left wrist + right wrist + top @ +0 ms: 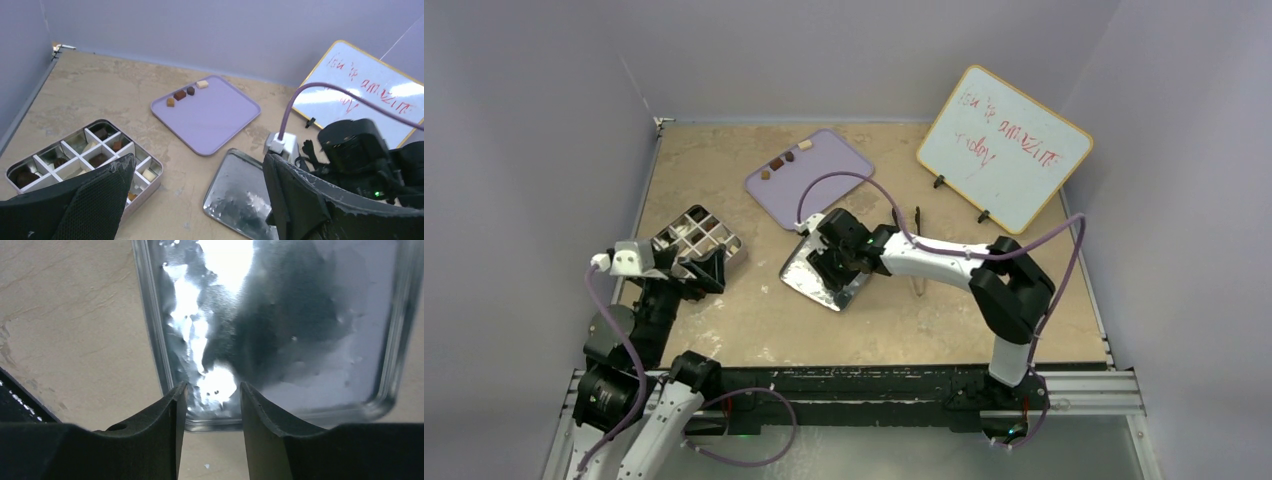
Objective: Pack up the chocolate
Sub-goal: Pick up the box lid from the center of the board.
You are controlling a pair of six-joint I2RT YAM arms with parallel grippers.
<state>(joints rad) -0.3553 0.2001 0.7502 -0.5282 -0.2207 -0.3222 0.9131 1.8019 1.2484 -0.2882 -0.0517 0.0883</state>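
A few chocolate lumps (782,160) lie in a row at the far corner of the lilac tray (824,178); they also show in the left wrist view (180,95). More chocolate lumps (98,160) sit in the compartments of a divided metal box (715,258). My left gripper (696,272) is open and empty high above the box's near side (197,161). My right gripper (832,264) is open and empty, low over the shiny silver square (809,280). Its fingertips straddle that square's near edge in the right wrist view (212,390).
A whiteboard (1004,148) with red writing stands propped at the back right. Grey walls close in the table at the back and both sides. The silver square (240,192) lies between the box (145,186) and the right arm (355,150).
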